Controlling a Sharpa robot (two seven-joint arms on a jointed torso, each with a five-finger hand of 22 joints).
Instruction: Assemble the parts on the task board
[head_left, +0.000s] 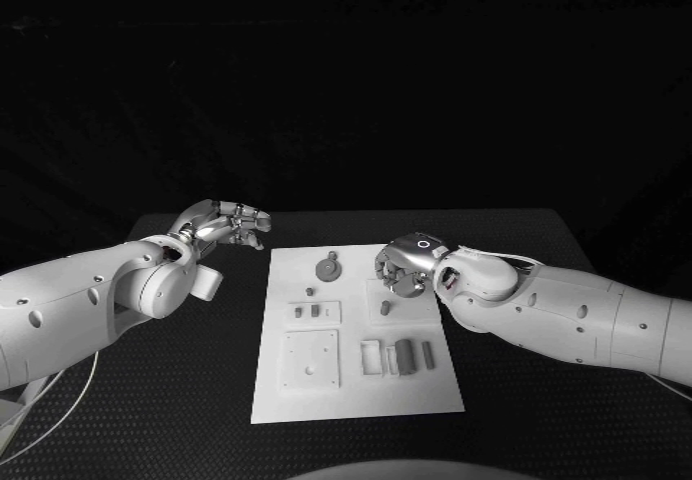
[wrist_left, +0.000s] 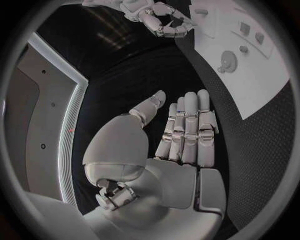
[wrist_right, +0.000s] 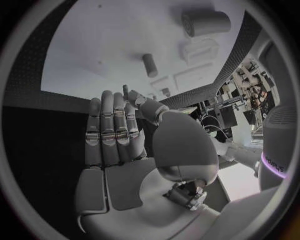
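Note:
The white task board (head_left: 361, 395) lies in the middle of the black table. On its far part sits a round grey part (head_left: 329, 267); small grey pieces (head_left: 307, 312) and upright blocks (head_left: 405, 355) stand further down it. My right hand (head_left: 404, 265) hovers over the board's far right area. In the right wrist view that right hand (wrist_right: 119, 135) pinches a small peg between thumb and fingertips, with a cylinder part (wrist_right: 206, 22) and a peg (wrist_right: 150, 65) on the board beyond. My left hand (head_left: 228, 222) is off the board's far left corner; the left hand (wrist_left: 181, 135) holds nothing, fingers stretched.
A square recessed plate (head_left: 310, 360) takes up the board's near left. Bare black table surrounds the board on all sides. In the left wrist view the board (wrist_left: 262, 85) and the round part (wrist_left: 226, 61) lie beyond my fingers.

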